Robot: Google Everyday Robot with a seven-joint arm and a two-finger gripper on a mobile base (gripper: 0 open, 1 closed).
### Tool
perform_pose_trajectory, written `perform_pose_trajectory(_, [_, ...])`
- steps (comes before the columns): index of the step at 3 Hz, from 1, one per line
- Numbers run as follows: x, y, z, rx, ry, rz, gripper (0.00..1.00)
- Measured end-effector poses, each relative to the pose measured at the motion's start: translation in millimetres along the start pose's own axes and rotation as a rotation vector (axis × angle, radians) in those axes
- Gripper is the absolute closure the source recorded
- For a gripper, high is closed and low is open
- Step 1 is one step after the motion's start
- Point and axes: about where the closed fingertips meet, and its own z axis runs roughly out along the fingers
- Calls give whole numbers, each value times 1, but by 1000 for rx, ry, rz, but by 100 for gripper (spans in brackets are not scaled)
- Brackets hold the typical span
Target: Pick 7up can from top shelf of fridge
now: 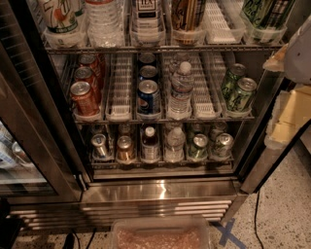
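The 7up can (60, 14), white with a green "7" and a red-orange mark, stands at the far left of the top shelf (160, 48) in a clear lane tray; its top is cut off by the frame. The fridge (160, 192) stands open in front of me, with a stainless-steel base. My gripper (297, 46) shows as a pale rounded shape with open fingers at the right edge, level with the middle shelf and far to the right of the 7up can, outside the fridge opening. It touches nothing that I can see.
The top shelf also holds a water bottle (103, 19), a tea bottle (147, 14) and a green can (266, 14). Lower racks hold red cans (83, 97), Pepsi cans (148, 96), green cans (239, 90). The glass door (29, 146) at left is closed. A plastic bin (160, 236) sits on the floor.
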Motion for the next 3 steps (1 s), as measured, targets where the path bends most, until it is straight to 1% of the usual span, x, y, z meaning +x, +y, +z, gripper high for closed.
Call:
perform_pose_trajectory(1, [0, 0, 0, 0, 0, 0, 0])
perform_pose_trajectory(2, [-17, 2, 3, 14, -42, 7, 0])
perform_pose_trajectory(3, [-63, 15, 3, 42, -151, -27, 0])
